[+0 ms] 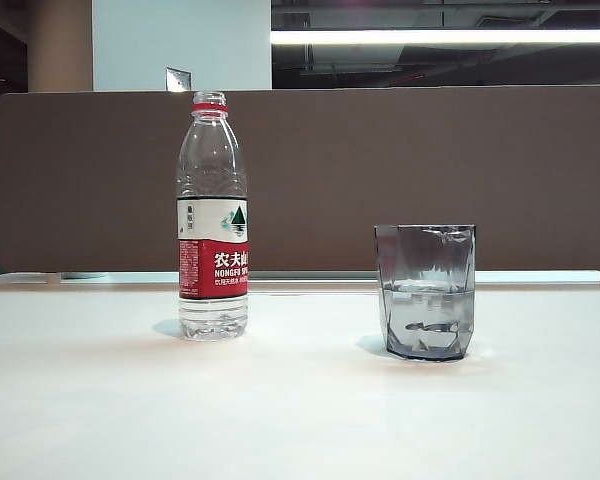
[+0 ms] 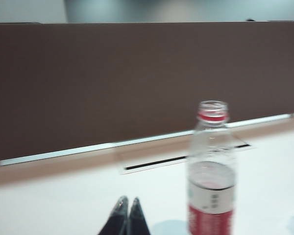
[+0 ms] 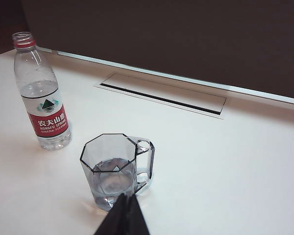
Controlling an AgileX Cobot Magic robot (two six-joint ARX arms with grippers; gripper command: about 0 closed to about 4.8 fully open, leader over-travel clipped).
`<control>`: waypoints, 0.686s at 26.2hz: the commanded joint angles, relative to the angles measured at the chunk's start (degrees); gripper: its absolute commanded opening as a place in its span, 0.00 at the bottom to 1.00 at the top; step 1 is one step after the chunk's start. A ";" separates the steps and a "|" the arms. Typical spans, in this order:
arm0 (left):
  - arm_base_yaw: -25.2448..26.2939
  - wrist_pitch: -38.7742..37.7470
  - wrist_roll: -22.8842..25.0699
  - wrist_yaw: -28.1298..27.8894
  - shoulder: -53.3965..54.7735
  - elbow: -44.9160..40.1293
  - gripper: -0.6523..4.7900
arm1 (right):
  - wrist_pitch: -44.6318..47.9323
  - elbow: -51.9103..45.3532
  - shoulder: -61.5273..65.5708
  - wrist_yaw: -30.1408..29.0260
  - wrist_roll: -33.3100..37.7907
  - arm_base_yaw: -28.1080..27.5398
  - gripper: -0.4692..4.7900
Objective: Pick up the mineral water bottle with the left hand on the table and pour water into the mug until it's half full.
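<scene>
Mineral water bottle (image 1: 212, 217), one, uncapped, is standing upright on the tabletop (image 1: 100, 400), apart from one mug (image 1: 426, 291) holding water. Left pincer (image 2: 125, 205) and right pincer (image 3: 126, 199) are both hanging pressed together, empty.

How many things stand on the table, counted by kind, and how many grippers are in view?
Mineral water bottle: 1, uncapped, upright on the table
Mug: 1, partly filled with water
Grippers: 2, left gripper and right gripper, both shut and holding nothing
Total: 4
</scene>
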 commanded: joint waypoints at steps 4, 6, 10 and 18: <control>7.43 -3.74 0.04 0.11 -7.48 -2.25 0.11 | 0.83 0.26 -0.09 0.07 -0.13 -0.07 0.07; 10.23 -5.27 0.02 0.11 -10.01 -2.82 0.11 | 0.83 0.26 -0.09 0.07 -0.13 -0.07 0.07; 14.91 -5.90 0.02 0.11 -12.55 -3.98 0.11 | 0.83 0.26 -0.07 0.07 -0.13 -0.07 0.07; 15.98 -5.77 0.04 0.11 -12.59 -6.86 0.11 | 0.83 0.26 -0.22 0.07 -0.13 -0.07 0.07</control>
